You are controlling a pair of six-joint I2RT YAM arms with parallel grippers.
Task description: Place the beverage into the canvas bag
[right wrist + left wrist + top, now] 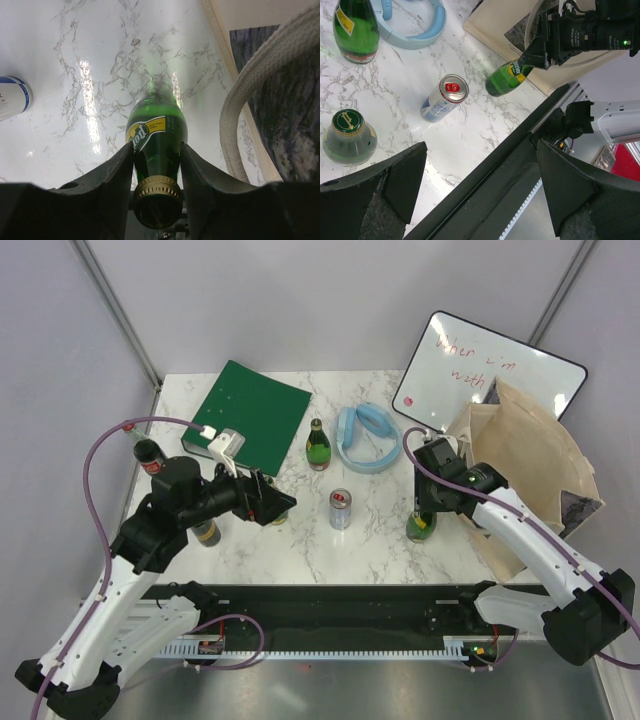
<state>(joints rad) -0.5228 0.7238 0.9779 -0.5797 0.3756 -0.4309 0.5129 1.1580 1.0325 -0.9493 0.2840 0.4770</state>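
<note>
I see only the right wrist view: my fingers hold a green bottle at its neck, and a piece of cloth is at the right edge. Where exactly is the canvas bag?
Observer: The top view shows the canvas bag just right of the right gripper. It fills the right end of the table, back to the white board.
Operator: Is the left arm in my way?
Observer: No. The left gripper hangs open over the left half of the table, well apart from your bottle.
Operator: Are other drinks farther back?
Observer: Yes. A second green bottle stands mid-table, beside light blue headphones.
</note>
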